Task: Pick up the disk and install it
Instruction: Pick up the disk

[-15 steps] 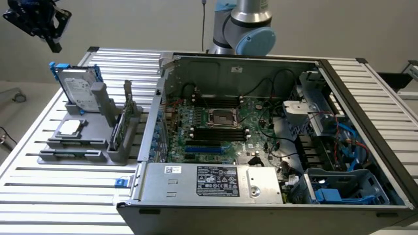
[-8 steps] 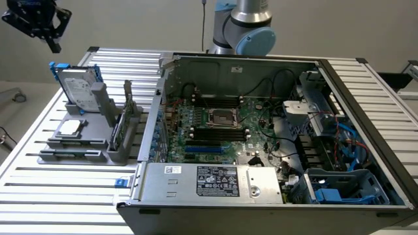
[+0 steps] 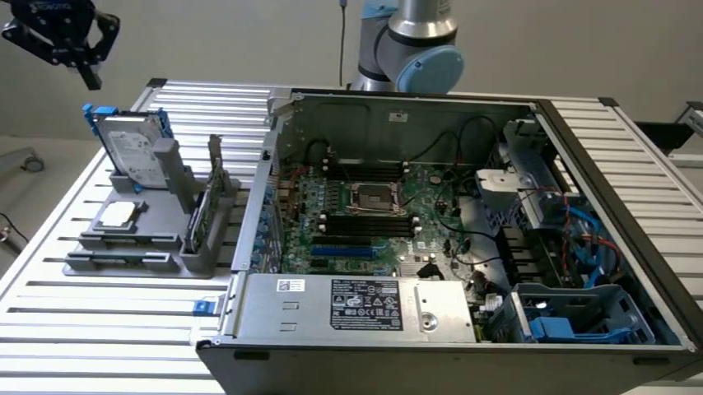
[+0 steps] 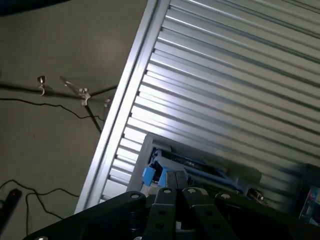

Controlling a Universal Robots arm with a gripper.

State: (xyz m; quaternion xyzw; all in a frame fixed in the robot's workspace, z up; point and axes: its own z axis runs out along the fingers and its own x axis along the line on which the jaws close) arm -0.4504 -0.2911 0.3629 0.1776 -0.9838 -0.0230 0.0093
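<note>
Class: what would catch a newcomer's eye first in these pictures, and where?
The open computer case, motherboard bare, takes up the exterior view's middle and right. At that view's left the disk stands on edge in a grey holder, blue carrier showing, with the gripper hanging above it.

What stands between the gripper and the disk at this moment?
Nothing visible does. The gripper hangs in open air above the disk, which stands upright in the grey holder beside the open computer case.
</note>
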